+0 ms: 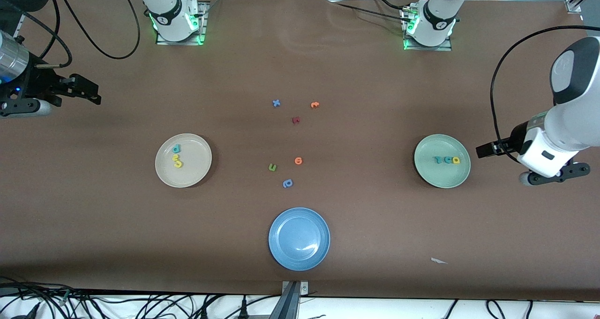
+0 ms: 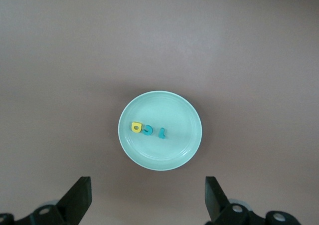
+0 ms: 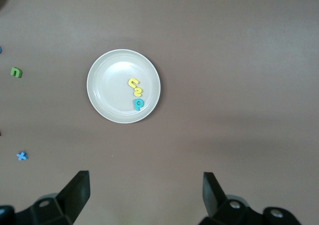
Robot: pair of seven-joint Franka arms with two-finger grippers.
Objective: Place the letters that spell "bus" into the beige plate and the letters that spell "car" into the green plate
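The beige plate [image 1: 197,169] [image 3: 107,93] holds a teal "b" [image 1: 176,149] [image 3: 138,104] and two yellow letters [image 1: 177,161] [image 3: 135,87]. In the green plate [image 1: 440,178] [image 2: 169,155] lie a teal "r" [image 1: 438,159] [image 2: 161,133], a teal "c" [image 1: 447,159] [image 2: 148,130] and a yellow "a" [image 1: 456,160] [image 2: 136,127] in a row. My left gripper [image 1: 490,149] [image 2: 148,200] hangs open and empty over bare table beside the green plate. My right gripper [image 1: 86,90] [image 3: 146,197] is open and empty, high over the right arm's end of the table.
A blue plate [image 1: 299,260] sits nearest the front camera. Loose letters lie mid-table: a blue x [image 1: 276,103], an orange one [image 1: 314,105], a dark red one [image 1: 296,120], another orange [image 1: 298,160], a green u [image 1: 272,167] and a blue one [image 1: 287,183]. A white scrap [image 1: 438,261] lies beside the front edge.
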